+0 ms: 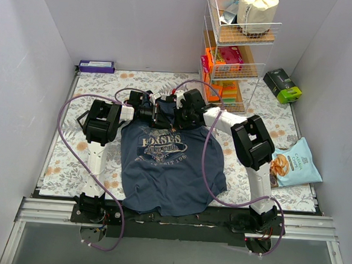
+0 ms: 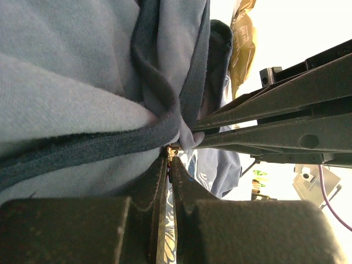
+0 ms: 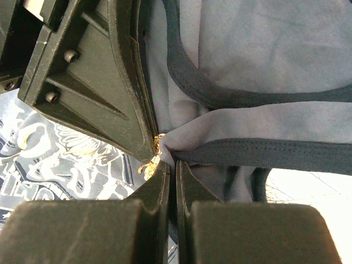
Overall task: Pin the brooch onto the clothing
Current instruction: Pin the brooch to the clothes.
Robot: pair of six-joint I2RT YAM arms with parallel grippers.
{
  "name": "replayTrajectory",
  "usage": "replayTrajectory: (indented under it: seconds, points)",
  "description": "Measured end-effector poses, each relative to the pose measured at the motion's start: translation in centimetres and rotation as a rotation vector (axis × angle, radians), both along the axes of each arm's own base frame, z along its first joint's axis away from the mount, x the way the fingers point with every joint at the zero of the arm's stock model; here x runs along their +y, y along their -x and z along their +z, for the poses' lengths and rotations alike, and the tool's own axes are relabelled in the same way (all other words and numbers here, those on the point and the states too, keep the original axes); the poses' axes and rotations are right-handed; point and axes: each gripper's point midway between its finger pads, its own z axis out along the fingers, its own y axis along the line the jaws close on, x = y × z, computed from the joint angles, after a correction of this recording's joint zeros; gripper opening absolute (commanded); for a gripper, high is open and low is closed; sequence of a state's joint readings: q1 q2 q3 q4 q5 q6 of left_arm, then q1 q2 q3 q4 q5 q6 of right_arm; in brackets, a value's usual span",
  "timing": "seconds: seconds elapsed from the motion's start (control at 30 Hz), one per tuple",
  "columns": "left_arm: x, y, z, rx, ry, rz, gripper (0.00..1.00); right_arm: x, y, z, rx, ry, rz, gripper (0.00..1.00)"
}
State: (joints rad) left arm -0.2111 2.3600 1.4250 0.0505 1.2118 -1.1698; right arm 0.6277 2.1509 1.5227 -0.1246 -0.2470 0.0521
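Note:
The navy clothing [image 1: 170, 168] lies flat on the floral cloth, print side up. Both grippers meet over its neckline at the far end. My left gripper [image 1: 157, 114] is shut, with a small gold brooch [image 2: 172, 147] pinched at its tips, pressed against a bunched fold of clothing [image 2: 71, 82]. My right gripper [image 3: 171, 163] is shut on a fold of the clothing [image 3: 258, 121] just beside the dark trim. The brooch [image 3: 149, 163] glints between the left gripper's fingers [image 3: 104, 82] and my right jaws. Most of the brooch is hidden by fingers and fabric.
A wire shelf rack [image 1: 239, 52] with boxes stands at the back right. A green box [image 1: 283, 85] and a chips bag [image 1: 296, 164] lie at the right. A purple box [image 1: 96, 66] sits at the back left. White walls enclose the table.

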Motion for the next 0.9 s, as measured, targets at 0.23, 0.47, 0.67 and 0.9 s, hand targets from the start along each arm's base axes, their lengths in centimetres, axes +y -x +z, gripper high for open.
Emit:
replayTrajectory:
  seconds: [0.23, 0.47, 0.67, 0.9]
  points:
    - [-0.01, 0.00, 0.03, -0.013, 0.002, 0.001, 0.00, -0.01, 0.00, -0.04, 0.018, 0.011, -0.003, 0.01]
    - [-0.08, -0.04, 0.10, -0.033, 0.003, 0.002, 0.00, -0.03, -0.03, 0.01, 0.026, 0.027, -0.009, 0.01]
    - [-0.15, -0.16, 0.19, -0.032, 0.004, 0.010, 0.00, 0.05, -0.06, -0.10, 0.045, 0.046, -0.009, 0.01]
    - [-0.17, -0.18, 0.22, -0.043, 0.007, 0.016, 0.00, 0.04, -0.02, -0.13, 0.041, 0.066, -0.019, 0.01]
